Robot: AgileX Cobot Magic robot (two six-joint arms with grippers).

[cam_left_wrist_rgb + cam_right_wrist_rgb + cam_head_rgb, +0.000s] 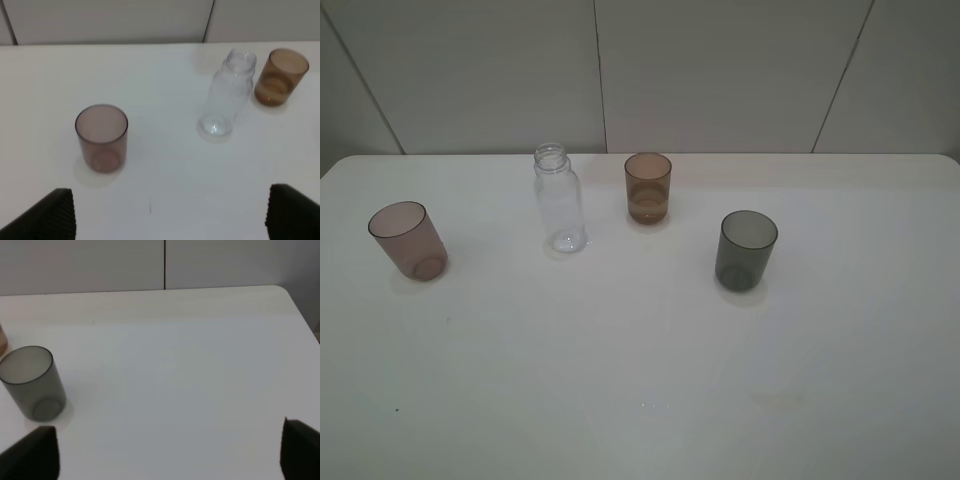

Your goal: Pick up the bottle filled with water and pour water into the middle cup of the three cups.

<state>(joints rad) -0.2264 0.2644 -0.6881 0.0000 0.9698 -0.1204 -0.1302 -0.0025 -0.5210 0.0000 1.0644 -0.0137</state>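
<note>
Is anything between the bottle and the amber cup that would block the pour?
Nothing visible. The bottle stands upright just left of the amber cup, with only bare table between them. The pink cup and grey cup sit off to either side.

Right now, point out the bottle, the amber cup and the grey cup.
bottle (pixel 560 205), exterior high view, mid body.
amber cup (pixel 648 195), exterior high view, front wall.
grey cup (pixel 37 385), right wrist view, side wall.

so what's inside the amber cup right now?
The amber cup shows a band of liquid in its lower part, clearer in the left wrist view. Nothing else visible inside. The bottle beside it looks about empty.
</note>
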